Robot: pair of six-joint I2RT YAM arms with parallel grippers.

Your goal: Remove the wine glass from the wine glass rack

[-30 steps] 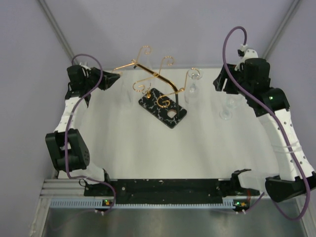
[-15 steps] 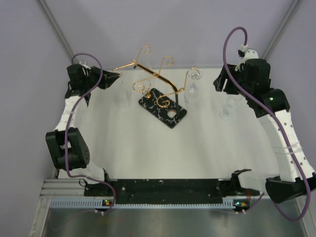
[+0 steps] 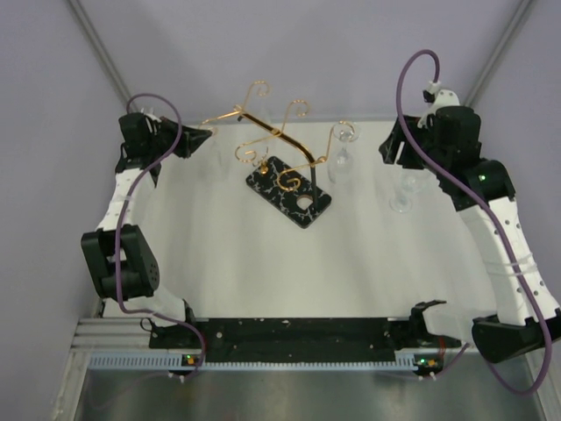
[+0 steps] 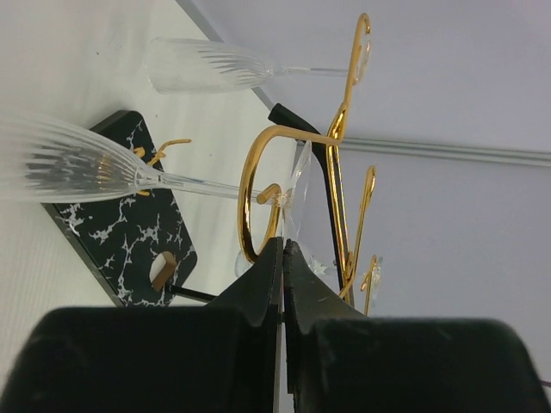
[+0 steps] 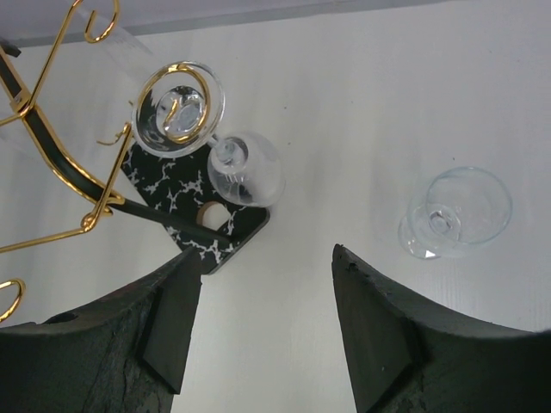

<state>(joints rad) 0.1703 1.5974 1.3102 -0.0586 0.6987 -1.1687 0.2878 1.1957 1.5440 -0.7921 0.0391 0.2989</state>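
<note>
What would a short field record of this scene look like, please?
rack: gold wire, black marbled base
near flute: hung on rack
far flute: hung on rack
round glass: hung on rack
loose glass: standing on table
left end effector: shut, by near flute's foot
right end effector: open, empty

The wine glass rack (image 3: 289, 180), gold wire with scroll-ended arms, stands upright on its black marbled base. A ribbed wine glass (image 4: 77, 163) and a smooth wine glass (image 5: 245, 168) hang by their feet from opposite arms.
</note>
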